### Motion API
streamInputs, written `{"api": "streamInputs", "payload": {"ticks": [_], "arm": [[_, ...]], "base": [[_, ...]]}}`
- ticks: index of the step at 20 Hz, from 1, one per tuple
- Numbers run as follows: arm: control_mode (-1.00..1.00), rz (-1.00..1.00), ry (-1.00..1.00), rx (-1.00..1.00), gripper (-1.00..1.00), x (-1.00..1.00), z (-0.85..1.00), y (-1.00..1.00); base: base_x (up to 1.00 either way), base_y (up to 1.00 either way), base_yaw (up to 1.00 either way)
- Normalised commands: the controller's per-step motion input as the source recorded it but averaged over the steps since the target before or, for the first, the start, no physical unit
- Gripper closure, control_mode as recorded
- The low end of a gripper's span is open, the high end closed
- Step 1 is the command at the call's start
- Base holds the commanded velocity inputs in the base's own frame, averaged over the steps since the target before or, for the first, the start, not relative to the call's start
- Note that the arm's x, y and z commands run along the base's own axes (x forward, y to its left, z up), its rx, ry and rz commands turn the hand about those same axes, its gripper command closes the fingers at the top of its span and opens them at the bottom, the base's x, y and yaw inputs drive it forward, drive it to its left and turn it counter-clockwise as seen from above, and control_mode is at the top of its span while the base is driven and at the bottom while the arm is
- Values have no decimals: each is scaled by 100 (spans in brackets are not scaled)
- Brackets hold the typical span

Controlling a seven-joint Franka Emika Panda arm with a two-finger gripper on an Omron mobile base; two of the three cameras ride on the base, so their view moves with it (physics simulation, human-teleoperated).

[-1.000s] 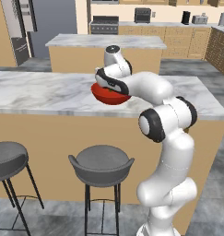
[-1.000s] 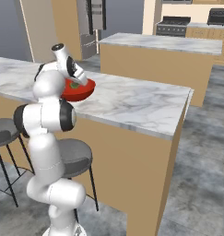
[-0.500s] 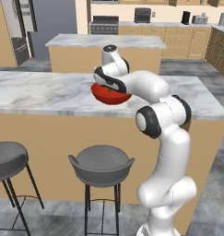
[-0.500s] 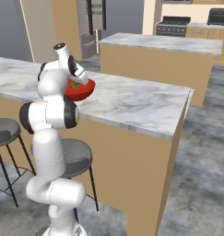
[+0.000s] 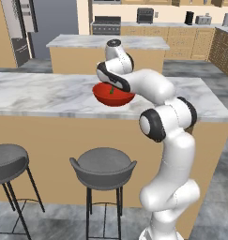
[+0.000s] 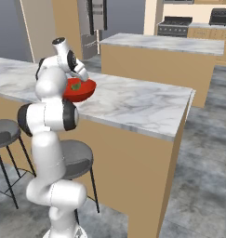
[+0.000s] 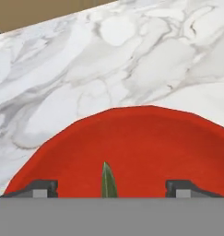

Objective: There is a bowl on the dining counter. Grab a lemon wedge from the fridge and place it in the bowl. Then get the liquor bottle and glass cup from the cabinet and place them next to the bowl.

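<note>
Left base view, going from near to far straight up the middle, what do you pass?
Grey stool → dining counter with the red bowl → shorter marble-topped block → black stove at the back wall.

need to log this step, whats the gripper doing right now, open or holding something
Gripper: open over the red bowl, fingertips spread wide apart, holding nothing; a green wedge sits between them inside the bowl.
</note>
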Motion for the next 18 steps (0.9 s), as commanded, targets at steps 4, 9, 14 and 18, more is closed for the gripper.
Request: {"api": "streamInputs", "payload": {"ticks": [4,9,14,18], "arm": [[-100,0,-26,20,-100,-71,100,-26],[-100,0,-13,11,-100,-99,100,-30],[-100,6,0,0,-100,-100,60,-39],[-100,9,0,-7,-100,-100,13,-45]], "base": [[0,0,0],[0,0,0],[0,0,0],[0,0,0]]}}
